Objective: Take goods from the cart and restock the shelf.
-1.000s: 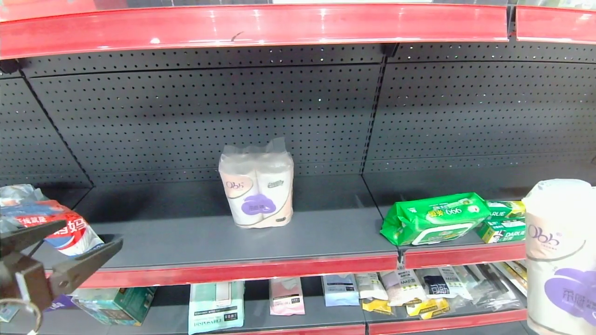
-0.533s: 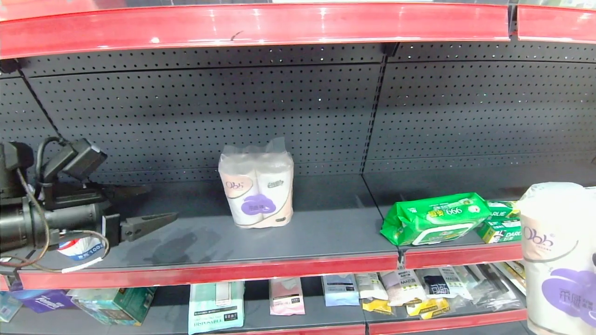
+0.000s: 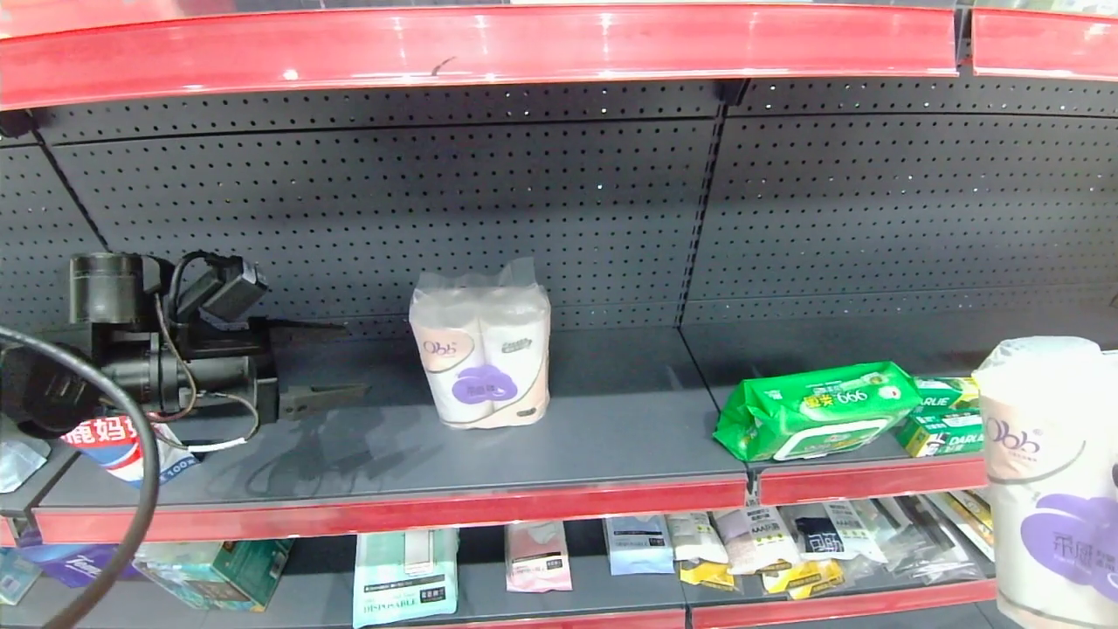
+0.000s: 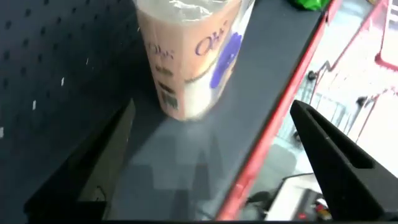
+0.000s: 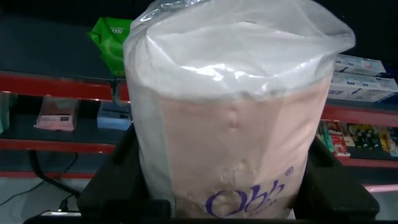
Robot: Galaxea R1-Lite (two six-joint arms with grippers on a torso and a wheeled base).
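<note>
A grey store shelf [image 3: 611,437] with a red front rim is facing the robot. One roll pack [image 3: 480,349] is already standing upright near the middle of the left bay, well back from the rim, so at least one item is looking restocked.

A second pack [image 3: 1052,480] of the same kind is being carried by the right gripper [image 5: 227,186], whose dark fingers are pressing in on both sides of the wrapper. It is hanging in front of the shelf at the far right and is not yet set down. Placing it is likely the step in hand (how many more goods are waiting cannot be told).

The left gripper [image 3: 319,362] is hovering over the shelf just left of the roll pack, with its fingers spread wide and holding nothing. It is near the pack but not touching it.

A green wipes pack [image 3: 817,409] is lying at the front of the right bay, with green boxes [image 3: 948,415] just beside it on the right. A red and white bag [image 3: 113,441] is lying at the shelf's left end, partly hidden behind the left arm. Flat packets [image 3: 690,537] are lying on the lower shelf.

The wipes and boxes are taking up the shelf front nearest the carried pack. Bare shelf is showing between the roll pack and the wipes, which looks like the easiest spot. The left gripper is occupying the space on the roll pack's other side.
</note>
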